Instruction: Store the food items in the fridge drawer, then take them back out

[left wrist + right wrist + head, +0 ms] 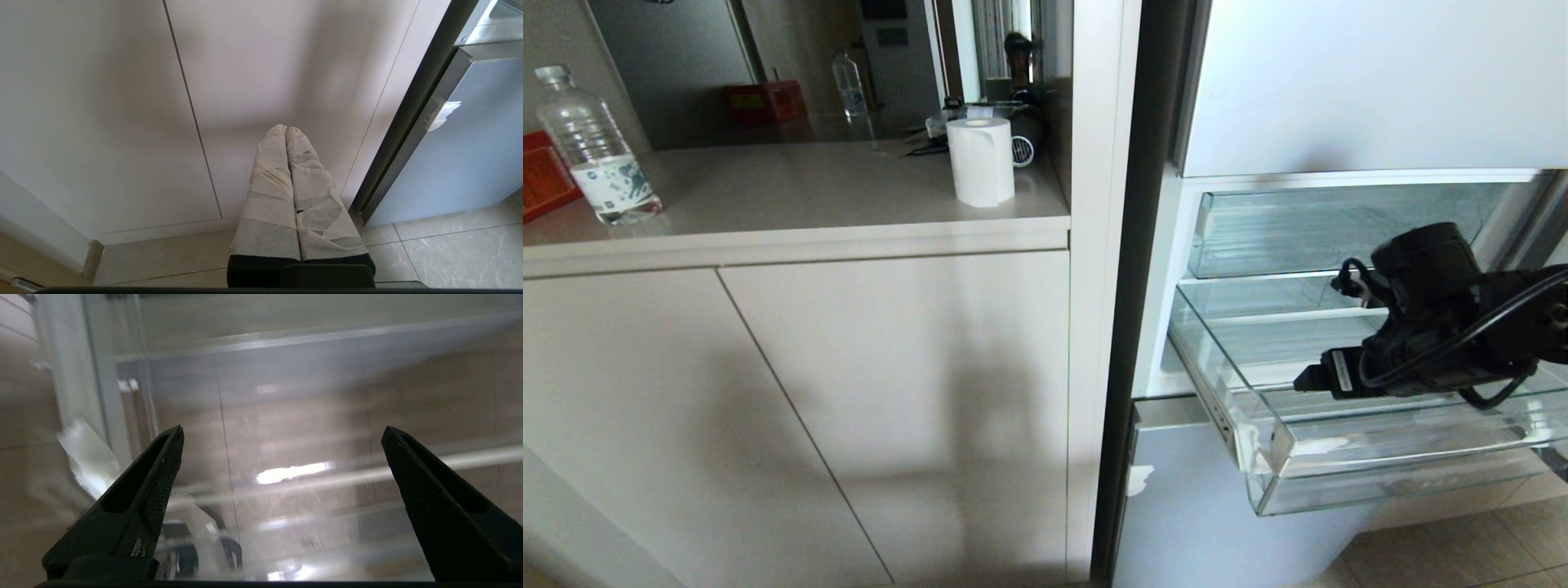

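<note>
My right tool is wide open and holds nothing, just above the fridge drawer; my left tool is closed, empty.

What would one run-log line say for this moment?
right gripper: open, empty, over fridge drawer | drawer: pulled out, no food seen | left gripper: shut, parked by cabinet

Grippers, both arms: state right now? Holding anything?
Left gripper: closed, fingers pressed together, holding nothing, parked low by the cabinet doors.
Right gripper: open wide, empty, over the pulled-out fridge drawer.
</note>
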Motion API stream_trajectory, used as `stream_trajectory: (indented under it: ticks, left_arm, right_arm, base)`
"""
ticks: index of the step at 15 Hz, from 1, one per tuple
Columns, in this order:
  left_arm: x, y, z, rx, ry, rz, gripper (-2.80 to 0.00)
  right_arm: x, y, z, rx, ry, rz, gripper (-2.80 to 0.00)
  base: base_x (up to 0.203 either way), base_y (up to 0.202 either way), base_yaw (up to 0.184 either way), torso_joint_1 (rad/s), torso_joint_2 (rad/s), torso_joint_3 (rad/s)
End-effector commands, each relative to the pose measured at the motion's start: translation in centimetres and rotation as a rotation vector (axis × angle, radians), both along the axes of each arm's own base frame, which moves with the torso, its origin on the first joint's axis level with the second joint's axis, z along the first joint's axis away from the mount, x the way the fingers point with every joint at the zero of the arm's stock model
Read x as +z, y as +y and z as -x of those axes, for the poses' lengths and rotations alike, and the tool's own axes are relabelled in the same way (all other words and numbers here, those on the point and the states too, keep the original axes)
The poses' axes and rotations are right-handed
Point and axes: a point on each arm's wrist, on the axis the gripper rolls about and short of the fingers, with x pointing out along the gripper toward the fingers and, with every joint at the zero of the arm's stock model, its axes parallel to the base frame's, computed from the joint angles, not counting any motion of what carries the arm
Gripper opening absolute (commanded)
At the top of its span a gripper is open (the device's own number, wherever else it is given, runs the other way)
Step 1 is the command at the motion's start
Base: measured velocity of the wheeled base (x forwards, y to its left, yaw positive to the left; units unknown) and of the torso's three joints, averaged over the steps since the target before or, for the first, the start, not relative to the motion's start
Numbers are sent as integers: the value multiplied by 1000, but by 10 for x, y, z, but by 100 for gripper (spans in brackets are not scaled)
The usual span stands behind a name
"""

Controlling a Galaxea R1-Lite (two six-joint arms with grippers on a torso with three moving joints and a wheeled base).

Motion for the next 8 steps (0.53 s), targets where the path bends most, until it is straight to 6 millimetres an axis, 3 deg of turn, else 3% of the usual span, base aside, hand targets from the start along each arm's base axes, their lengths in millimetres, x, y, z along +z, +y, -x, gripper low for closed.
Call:
stream_trajectory:
  ticks: [1,5,8]
  left_arm:
    - [0,0,0,1,0,0,-280]
    - [0,0,0,1,0,0,-280]
    - [0,0,0,1,-2,0,-280]
  right_arm:
    - [9,-4,22,-4,-14,2,0]
    - [7,-11,56,-8,17,7,0]
    - [5,-12,66,-7,24,3,0]
  base:
    - [0,0,0,0,0,0]
    - [0,0,0,0,0,0]
    - [0,0,0,0,0,0]
